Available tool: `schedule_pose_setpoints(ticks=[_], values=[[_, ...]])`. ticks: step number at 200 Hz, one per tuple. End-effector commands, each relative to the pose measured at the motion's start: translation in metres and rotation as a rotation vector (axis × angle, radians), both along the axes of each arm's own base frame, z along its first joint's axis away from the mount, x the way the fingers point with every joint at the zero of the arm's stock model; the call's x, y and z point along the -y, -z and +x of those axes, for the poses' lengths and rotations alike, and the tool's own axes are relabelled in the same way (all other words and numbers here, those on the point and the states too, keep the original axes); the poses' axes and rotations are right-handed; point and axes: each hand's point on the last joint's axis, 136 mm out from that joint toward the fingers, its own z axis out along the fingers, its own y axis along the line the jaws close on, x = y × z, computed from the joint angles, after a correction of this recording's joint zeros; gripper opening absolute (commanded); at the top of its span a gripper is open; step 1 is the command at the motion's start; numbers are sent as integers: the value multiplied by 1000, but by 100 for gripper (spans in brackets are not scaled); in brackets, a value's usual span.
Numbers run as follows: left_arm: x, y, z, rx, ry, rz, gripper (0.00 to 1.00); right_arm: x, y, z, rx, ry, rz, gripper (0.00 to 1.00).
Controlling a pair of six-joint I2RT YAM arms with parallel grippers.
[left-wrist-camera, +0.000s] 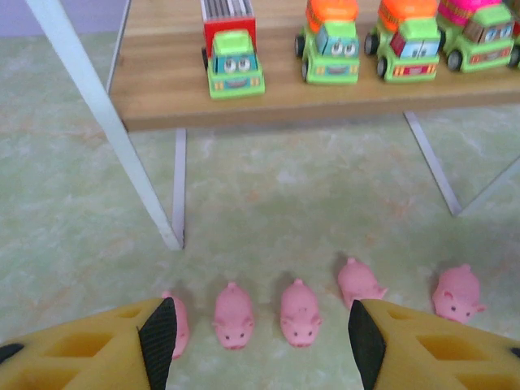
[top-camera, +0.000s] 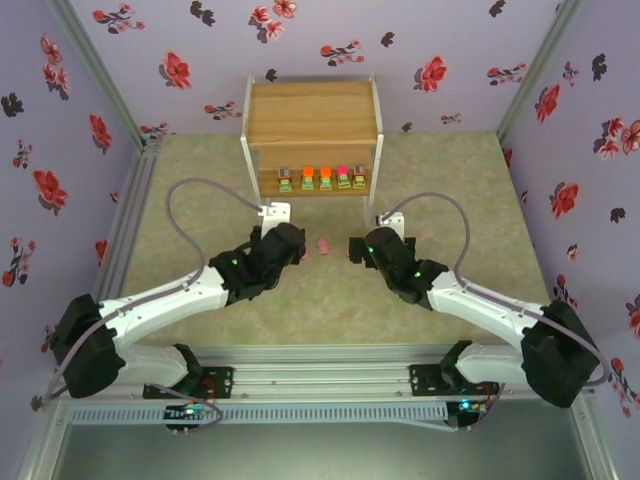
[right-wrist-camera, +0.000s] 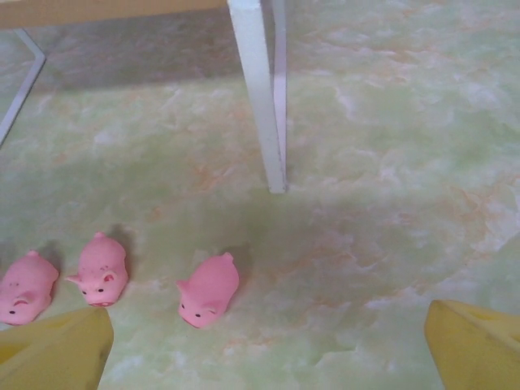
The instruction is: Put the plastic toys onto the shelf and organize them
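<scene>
Five pink pigs [left-wrist-camera: 299,313] lie in a loose row on the marbled green tabletop [left-wrist-camera: 268,203], just in front of the shelf [left-wrist-camera: 284,101], most with their snouts turned toward the arms. The left claw [left-wrist-camera: 262,345] hangs well above the tabletop on the near side of that row with its yellow, black-padded fingers spread and pinching nothing. Two pigs lie just beyond the gap between the fingertips. The leftmost pig is half hidden behind the left finger, and I cannot tell whether it touches the pad. A fourth pig sits just past the tip of the other finger, and the fifth lies outside it, further right. The right claw [right-wrist-camera: 268,349] is spread very wide, with a pig in view between its fingers. In its wrist view three pigs lie off toward its left-hand finger, the nearest showing in the gap, and the right-hand finger is well apart from all of them. From above, the two claws face each other across the row of pigs. Behind the pigs a thin white leg [right-wrist-camera: 258,97] of the shelf stands on the tabletop. On the shelf's lower board five toy trucks [left-wrist-camera: 231,53] stand side by side, green cabs facing outward.
</scene>
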Motion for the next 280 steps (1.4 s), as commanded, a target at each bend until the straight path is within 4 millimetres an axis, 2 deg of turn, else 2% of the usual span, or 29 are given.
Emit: schedule_pose_setpoints(ticks=[1, 20, 69, 108, 150, 185, 227, 254, 280], values=[[-2, 18, -5, -14, 10, 5, 62, 11, 17, -14, -42, 46, -15, 99], [2, 27, -4, -11, 33, 36, 62, 11, 28, -21, -68, 63, -22, 99], [8, 46, 4, 5, 86, 90, 63, -7, 46, -28, -96, 71, -49, 98], [11, 35, 12, 10, 105, 82, 64, -16, 61, -27, -144, 105, -39, 95], [-5, 46, 15, -22, 100, 19, 64, -34, 65, -22, -163, 101, -54, 89], [-16, 46, 18, -52, 90, -22, 65, -45, 65, -14, -166, 108, -57, 79], [-18, 48, 19, -69, 90, -30, 65, -58, 71, -4, -182, 119, -74, 60], [-24, 45, 17, -63, 81, -40, 65, -61, 71, 1, -182, 130, -93, 54], [-31, 41, 18, -55, 64, -52, 65, -61, 74, 6, -190, 147, -113, 44]])
